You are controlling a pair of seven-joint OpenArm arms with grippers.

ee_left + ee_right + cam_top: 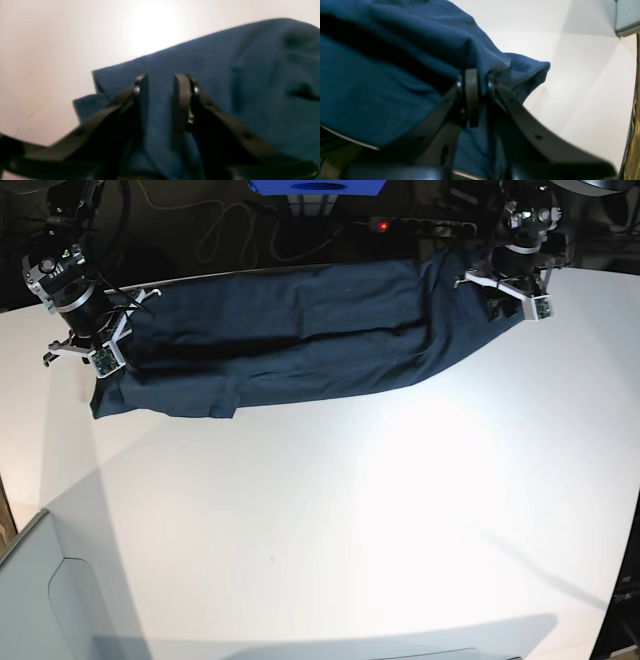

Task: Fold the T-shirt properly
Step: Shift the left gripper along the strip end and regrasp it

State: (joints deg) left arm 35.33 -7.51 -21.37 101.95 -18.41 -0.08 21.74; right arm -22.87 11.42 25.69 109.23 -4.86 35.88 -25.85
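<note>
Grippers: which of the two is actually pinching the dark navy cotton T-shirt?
The right gripper: its fingers are closed on a fold of the dark navy cotton T-shirt. The left gripper has its fingers apart over the cloth.

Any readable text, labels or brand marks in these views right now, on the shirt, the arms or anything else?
None can be read.
T-shirt: plain blue cloth, no print or neck label in view.
Left gripper and right gripper: bare black fingers, no markings.
Blue object at the far edge: too cropped to tell.

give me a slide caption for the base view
One arm holds the T-shirt stretched across the far edge of the white table, right gripper and left gripper at opposite ends.
</note>
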